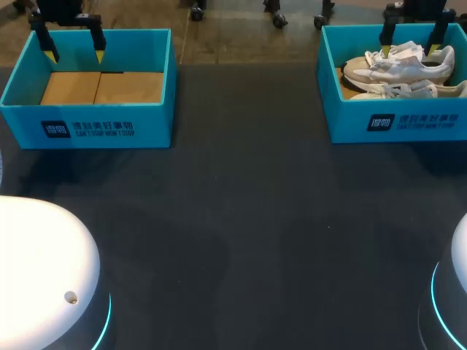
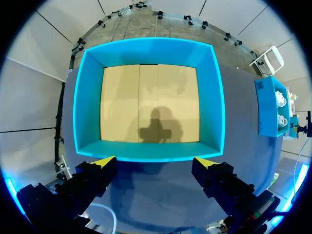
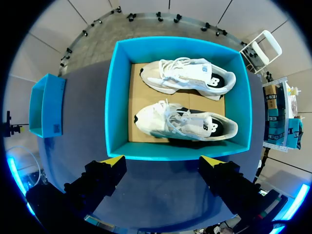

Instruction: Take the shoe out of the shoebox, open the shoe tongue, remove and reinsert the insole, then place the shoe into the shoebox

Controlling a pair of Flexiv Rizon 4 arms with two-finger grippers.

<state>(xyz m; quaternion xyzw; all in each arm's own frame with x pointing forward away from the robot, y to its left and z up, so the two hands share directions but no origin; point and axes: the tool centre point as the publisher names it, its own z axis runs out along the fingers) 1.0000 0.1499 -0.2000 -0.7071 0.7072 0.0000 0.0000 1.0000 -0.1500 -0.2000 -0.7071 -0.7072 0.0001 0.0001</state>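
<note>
Two white shoes lie side by side in the blue shoebox (image 1: pixel 343 109) at the table's far right. The farther shoe (image 1: pixel 398 65) (image 3: pixel 187 78) and the nearer shoe (image 1: pixel 408 90) (image 3: pixel 185 124) both rest on the cardboard floor of that shoebox (image 3: pixel 117 97), laces up. My right gripper (image 1: pixel 410 49) (image 3: pixel 162 161) hangs open above the box, over its near wall, holding nothing. A second blue box (image 1: pixel 109 124) (image 2: pixel 148 46) at the far left is empty. My left gripper (image 1: pixel 74 55) (image 2: pixel 155 163) hovers open above it, nothing between its fingers.
The dark table (image 1: pixel 241 219) stretches between the two boxes and toward the near edge. White rounded arm bases sit at the near left (image 1: pixel 44 262) and near right (image 1: pixel 461 255). Each wrist view catches the other box off to the side: (image 2: pixel 268 107), (image 3: pixel 46 105).
</note>
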